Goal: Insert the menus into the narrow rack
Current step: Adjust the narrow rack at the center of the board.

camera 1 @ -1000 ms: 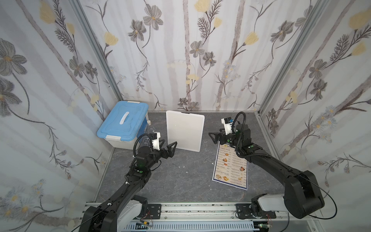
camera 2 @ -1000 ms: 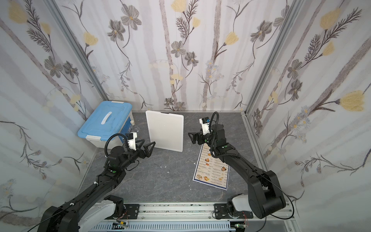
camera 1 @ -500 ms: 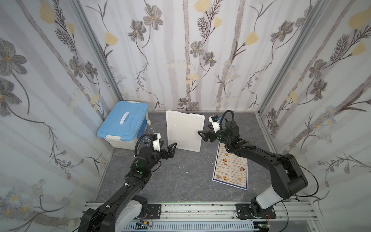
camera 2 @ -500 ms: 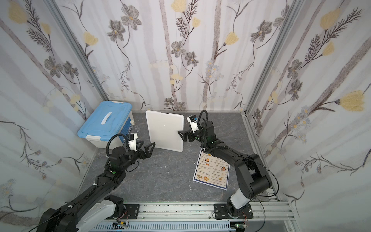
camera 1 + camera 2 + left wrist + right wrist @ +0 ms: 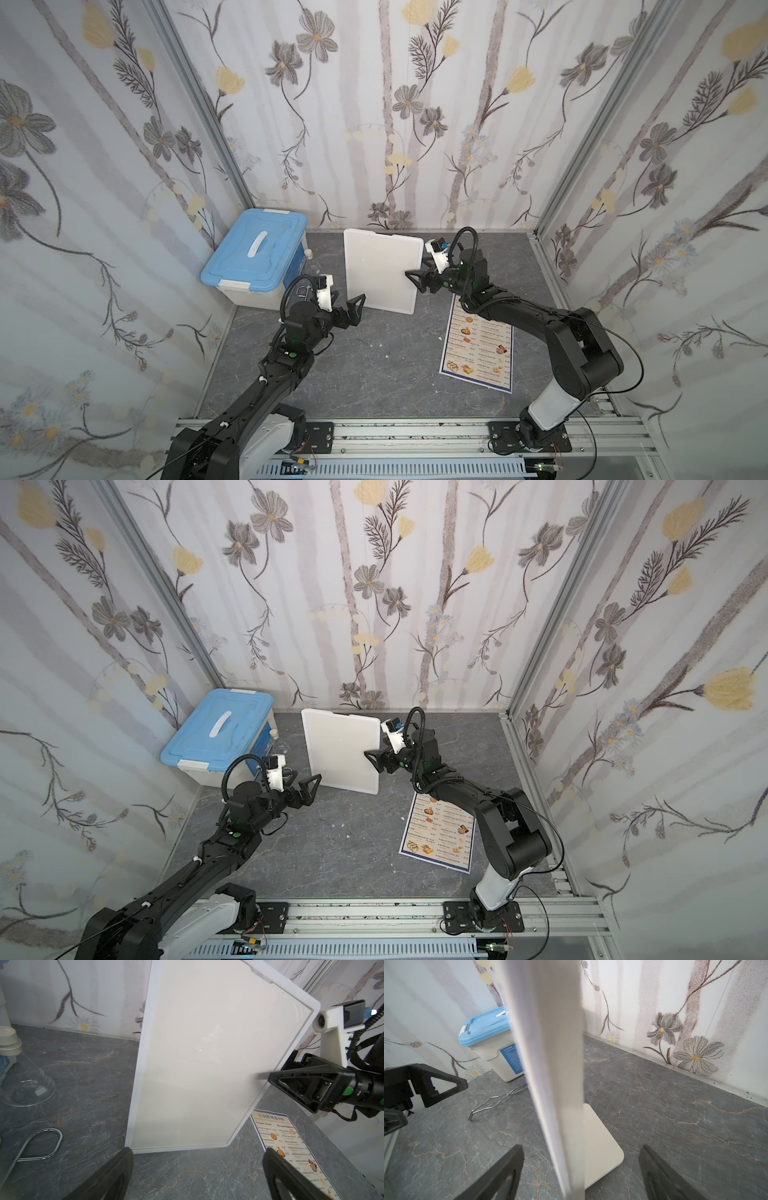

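Step in hand, likely securing the upright rack [image 5: 380,270]: right jaws straddle its edge wide open, gripping nothing, left jaws open and empty nearby, menu [image 5: 478,349] flat on the bench [image 5: 374,374]; next, clamp the edge without tipping the rack.

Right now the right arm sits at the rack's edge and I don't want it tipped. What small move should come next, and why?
Probably close the right gripper on the rack's side edge: the right wrist view shows that edge between its open fingers, untouched. The rack likely needs steadying first; the menu lies flat on the table and the left gripper is open, short of the rack.
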Tool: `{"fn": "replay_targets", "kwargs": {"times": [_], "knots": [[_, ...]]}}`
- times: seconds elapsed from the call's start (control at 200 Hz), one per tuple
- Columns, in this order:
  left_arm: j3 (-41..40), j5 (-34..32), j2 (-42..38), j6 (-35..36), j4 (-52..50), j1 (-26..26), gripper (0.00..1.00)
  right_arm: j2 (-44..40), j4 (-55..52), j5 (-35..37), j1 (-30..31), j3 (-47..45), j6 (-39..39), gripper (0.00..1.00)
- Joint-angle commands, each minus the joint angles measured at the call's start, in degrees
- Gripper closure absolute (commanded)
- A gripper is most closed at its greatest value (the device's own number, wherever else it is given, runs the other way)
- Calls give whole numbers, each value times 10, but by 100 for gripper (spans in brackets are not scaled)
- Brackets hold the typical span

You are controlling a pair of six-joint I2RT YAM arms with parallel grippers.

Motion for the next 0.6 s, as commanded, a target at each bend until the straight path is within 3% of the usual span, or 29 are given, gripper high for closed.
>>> {"fn": "replay_targets", "kwargs": {"times": [0.0,0.6], "knots": [[6,-7,-2,6,-6,-1,0,-8,24,-11,6,-7,-8,19],[3,-17,2,15,-7,-5,0,3,11,-10,15,-3,-18,62]]}}
